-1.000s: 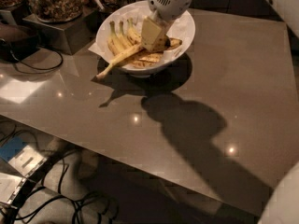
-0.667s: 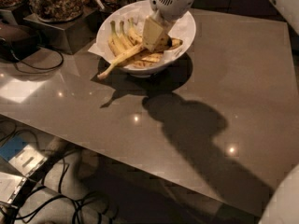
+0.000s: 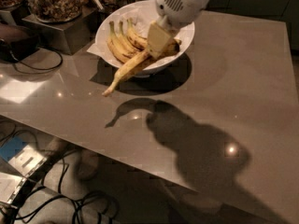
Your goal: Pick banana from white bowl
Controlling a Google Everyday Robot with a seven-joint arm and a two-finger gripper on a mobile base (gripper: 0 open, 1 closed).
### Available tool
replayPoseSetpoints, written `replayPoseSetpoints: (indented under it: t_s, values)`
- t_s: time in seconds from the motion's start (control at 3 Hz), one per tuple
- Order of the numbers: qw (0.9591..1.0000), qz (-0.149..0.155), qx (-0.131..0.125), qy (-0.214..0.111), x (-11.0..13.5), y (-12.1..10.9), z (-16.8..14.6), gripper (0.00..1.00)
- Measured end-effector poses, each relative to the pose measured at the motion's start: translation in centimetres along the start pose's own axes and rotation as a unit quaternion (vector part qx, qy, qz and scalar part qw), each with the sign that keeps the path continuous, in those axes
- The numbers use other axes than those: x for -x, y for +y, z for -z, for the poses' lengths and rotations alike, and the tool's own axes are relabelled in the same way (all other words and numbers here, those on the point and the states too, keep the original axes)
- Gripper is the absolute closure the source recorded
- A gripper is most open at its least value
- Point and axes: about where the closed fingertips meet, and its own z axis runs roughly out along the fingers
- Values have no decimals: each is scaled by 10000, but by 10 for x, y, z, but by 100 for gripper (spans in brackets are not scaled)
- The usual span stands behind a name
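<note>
The white bowl stands at the back of the table, lined with white paper. Three shorter curved bananas lie in its left half. My gripper hangs over the middle of the bowl from the white arm above, shut on the long spotted banana. The banana slants down to the left over the bowl's front rim. Its thin stem hangs above the table, and its shadow falls well apart from it. Its other end is hidden behind the fingers.
Glass jars of nuts stand on a metal stand at the back left. A dark device with a cable lies at the left edge. Cables and boxes lie on the floor beyond the table's front edge.
The gripper has lifted the long banana a little. Its stem end swung toward the front, and the shadows of banana and arm slid further away from the bowl.
</note>
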Motion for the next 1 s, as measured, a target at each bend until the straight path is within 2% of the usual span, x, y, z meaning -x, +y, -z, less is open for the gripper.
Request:
replayPoseSetpoints:
  t_s: [0.33,0.67,1.0]
  values:
    - [10000,-16,-1,10,-3,1,0,100]
    - [9998,-115,-173,-28,-22,25,20,100]
    - [9998,-112,-177,-29,-22,25,21,100]
